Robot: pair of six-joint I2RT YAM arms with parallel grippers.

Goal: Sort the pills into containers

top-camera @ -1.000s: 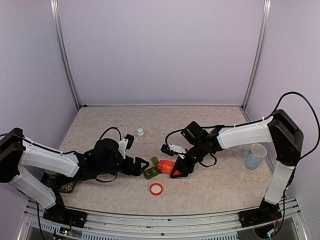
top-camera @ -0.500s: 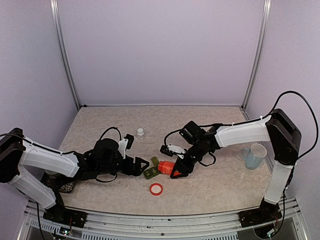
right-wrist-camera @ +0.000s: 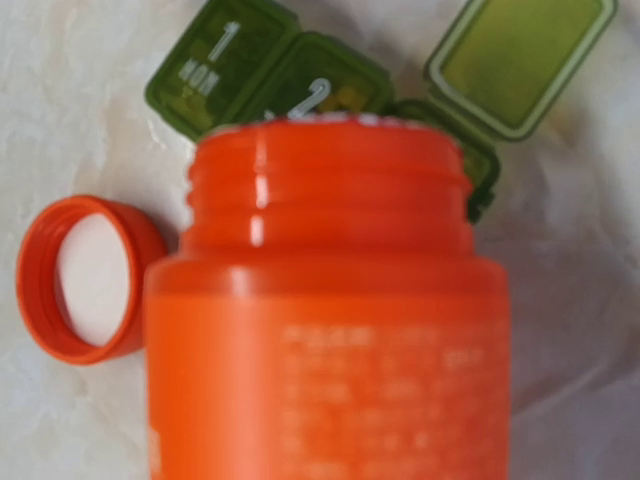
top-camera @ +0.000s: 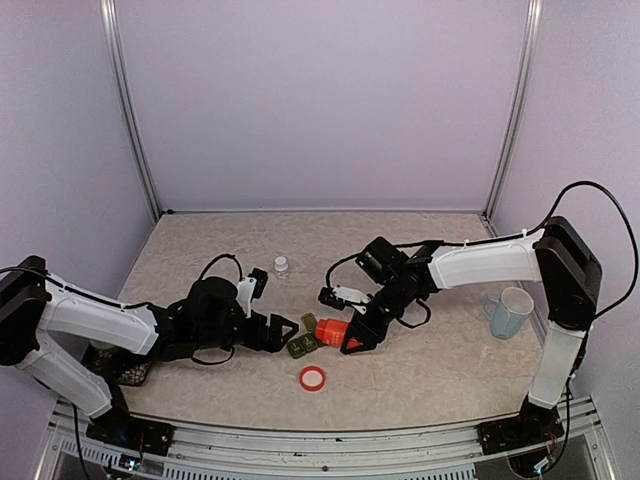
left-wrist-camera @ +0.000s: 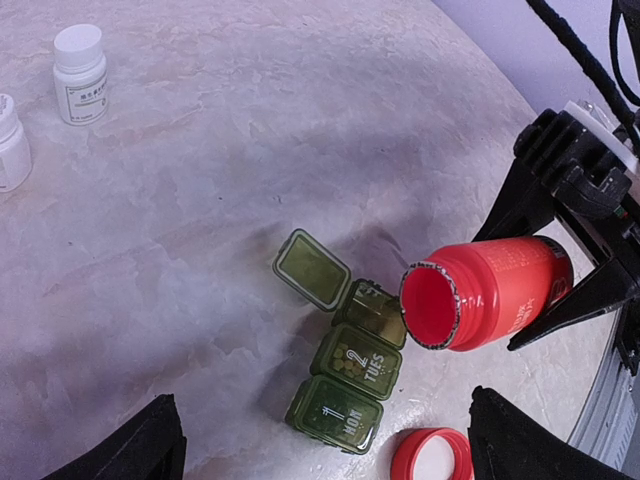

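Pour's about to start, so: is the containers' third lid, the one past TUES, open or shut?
Open: its lid is flipped back beside the containers; the MON lid and TUES lid are shut.

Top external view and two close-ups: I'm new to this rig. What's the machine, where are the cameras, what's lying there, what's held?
Two robot arms share a table. The wide picture is from a fixed camera above and behind them; each close-up is from a wrist camera. On the table are a green three-compartment pill strip, one lid open, a red cap, white bottles and a blue mug. The right arm holds in its jaws an uncapped orange bottle tipped sideways, mouth toward the strip. The left arm has its jaws open, empty.
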